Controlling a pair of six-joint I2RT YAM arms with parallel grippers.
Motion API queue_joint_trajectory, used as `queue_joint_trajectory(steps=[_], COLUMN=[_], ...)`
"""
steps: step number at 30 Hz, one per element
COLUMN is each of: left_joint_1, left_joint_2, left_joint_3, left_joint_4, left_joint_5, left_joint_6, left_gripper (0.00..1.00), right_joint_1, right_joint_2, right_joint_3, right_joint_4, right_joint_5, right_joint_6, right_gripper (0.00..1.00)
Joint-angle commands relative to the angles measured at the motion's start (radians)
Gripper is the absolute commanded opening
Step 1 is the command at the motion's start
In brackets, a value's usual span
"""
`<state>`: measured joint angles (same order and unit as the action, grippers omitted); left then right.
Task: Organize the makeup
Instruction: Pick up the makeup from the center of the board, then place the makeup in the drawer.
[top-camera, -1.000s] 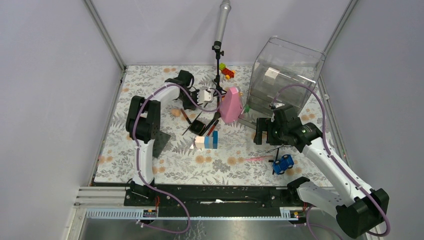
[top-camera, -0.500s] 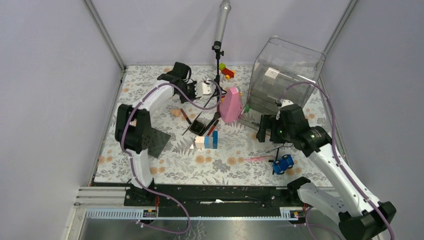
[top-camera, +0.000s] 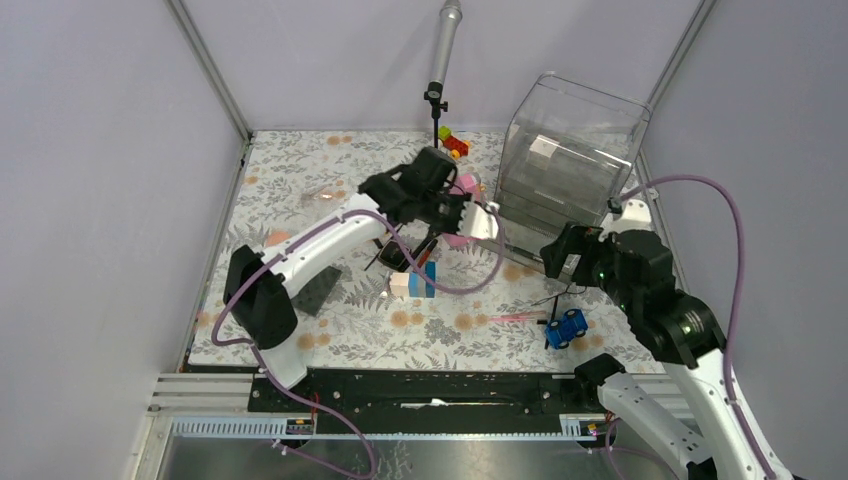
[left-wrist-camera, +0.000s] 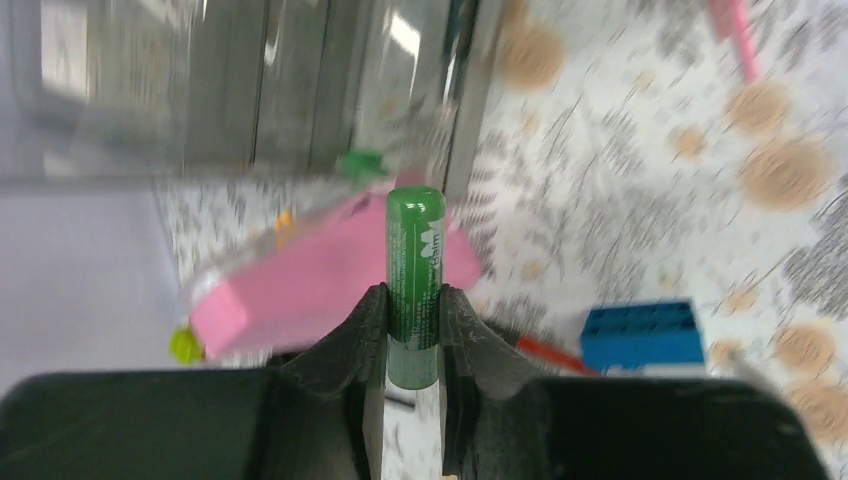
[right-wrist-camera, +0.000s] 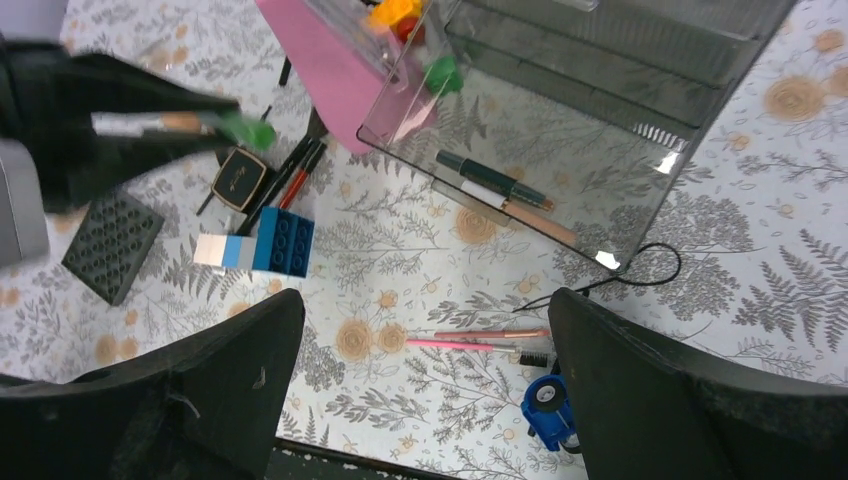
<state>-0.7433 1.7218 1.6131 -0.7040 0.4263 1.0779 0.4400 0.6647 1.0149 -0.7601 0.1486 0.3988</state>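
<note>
The left gripper (left-wrist-camera: 414, 300) is closed to a narrow gap on the green tube (left-wrist-camera: 415, 230). The tube is clamped upright between the fingers, with its rounded cap standing clear above them. It is carried over the middle of the bench (top-camera: 300, 170), toward the far edge. It is seen in front of the pink cone-shaped object (left-wrist-camera: 330, 265) and near the clear drawer box (top-camera: 570, 150) in the far right corner. The right gripper (right-wrist-camera: 425, 300) is spread fully wide and nothing is held or touched by it. It hangs above the right side of the bench, over the pink pencil (right-wrist-camera: 470, 345) that lies beside the blue toy car (right-wrist-camera: 550, 415) near the near edge. A second ago the left gripper was placed near the far left part of the bench, and it has since been swung right to the middle. Over the same second the right gripper has been raised beside the drawer box and moved slightly to the right. A white leaf mark and white lettering are printed on the tube, but the wrist view is blurred; the word possibly ends in "lm". A gold mark is borne on the black square compact (right-wrist-camera: 238, 178) near the middle of the bench, too small to be read.
</note>
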Motion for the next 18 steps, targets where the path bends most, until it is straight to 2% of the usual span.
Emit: queue_joint_trajectory(steps=[1, 6, 11, 18], left_joint_1=[-0.114, -0.153, -0.173, -0.176], left_joint_2=[0.026, 0.162, 0.309, 0.441], left_joint_3=[0.015, 0.176, 0.298, 0.342], left_joint_4=[0.091, 0.099, 0.107, 0.216], left_joint_5=[0.078, 0.091, 0.042, -0.024], left_joint_6=[-0.031, -0.029, 0.002, -0.011], left_gripper=[0.00, 0.00, 0.00, 0.00], right_joint_1=[-0.003, -0.002, -0.003, -0.003], right_joint_2=[-0.052, -0.114, -0.146, -0.163], right_joint_3=[0.040, 0.041, 0.040, 0.034], right_joint_4=[-0.015, -0.024, -0.043, -0.055], right_joint_5=[0.100, 0.135, 0.142, 0.146], right_joint_6=[0.024, 0.035, 0.052, 0.065], right_gripper=[1.00, 1.00, 1.00, 1.00])
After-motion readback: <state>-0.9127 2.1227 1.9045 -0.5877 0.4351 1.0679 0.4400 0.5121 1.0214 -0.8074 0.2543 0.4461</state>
